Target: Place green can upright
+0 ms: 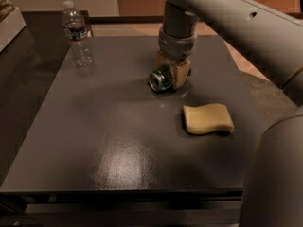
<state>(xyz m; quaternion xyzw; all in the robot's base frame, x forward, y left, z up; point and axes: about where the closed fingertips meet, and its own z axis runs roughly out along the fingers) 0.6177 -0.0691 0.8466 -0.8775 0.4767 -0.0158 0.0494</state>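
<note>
Table (pixel 118 141), dark grey and flat-topped, is the reference for everything below. Off its back-left edge: pale box-like thing (pixel 8 22), mostly cut off, can't tell what it is. Back-left corner of table: clear plastic water bottle (pixel 77 34) with white cap and label band, standing upright, well apart from the rest.

Back-centre of table, slightly right of the middle: small dark green metal drink can (pixel 160 78), lying on its side, silver end turned toward the table's front-left. Not upright. Over it: gripper (pixel 170 70), grey cylindrical wrist pointing straight down at that spot. Two tan fingers (pixel 181 74) straddle the can body, one on the side toward the table's back-left, one toward its front-right. They are still closing on the can, so the pincer is not yet pinching it. The can's underside still rests on the table.

Thick grey robot arm (pixel 222 13) runs from the wrist up and over the table's back-right corner. Right-centre of table, nearer the front than the can and apart from it: pale yellow wavy-edged sponge (pixel 207 118), lying flat. At table's front-right corner: big grey rounded robot part (pixel 277 174), close to camera, covering that corner.
</note>
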